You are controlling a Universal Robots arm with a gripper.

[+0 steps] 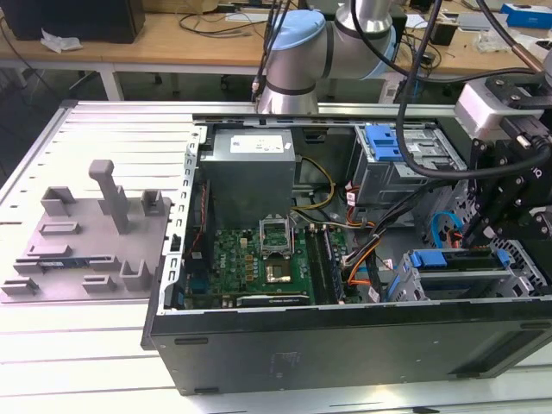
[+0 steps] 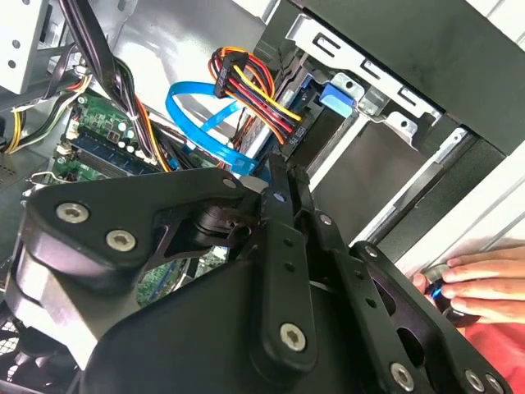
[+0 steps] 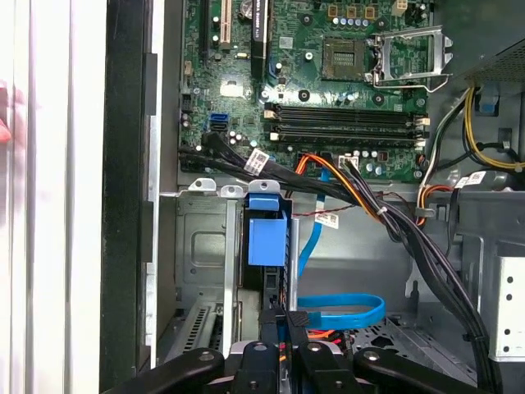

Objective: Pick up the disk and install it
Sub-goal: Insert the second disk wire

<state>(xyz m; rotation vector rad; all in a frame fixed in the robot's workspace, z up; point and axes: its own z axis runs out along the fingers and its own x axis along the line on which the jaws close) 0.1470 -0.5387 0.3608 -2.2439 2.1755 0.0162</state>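
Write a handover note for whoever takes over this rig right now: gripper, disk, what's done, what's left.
Gripper: low inside the case, right at the disk; its grip can't be judged.
Disk: its blue carrier frame sits in a slot of the drive cage.
Done: disk picked up and brought into the cage.
Left: unclear whether it is fully seated.
Note: a person's hand is out beyond the case edge.

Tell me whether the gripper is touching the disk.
Cannot tell. In the first wrist view the gripper is right by the end of the disk in the drive cage, but where they would meet is dark.
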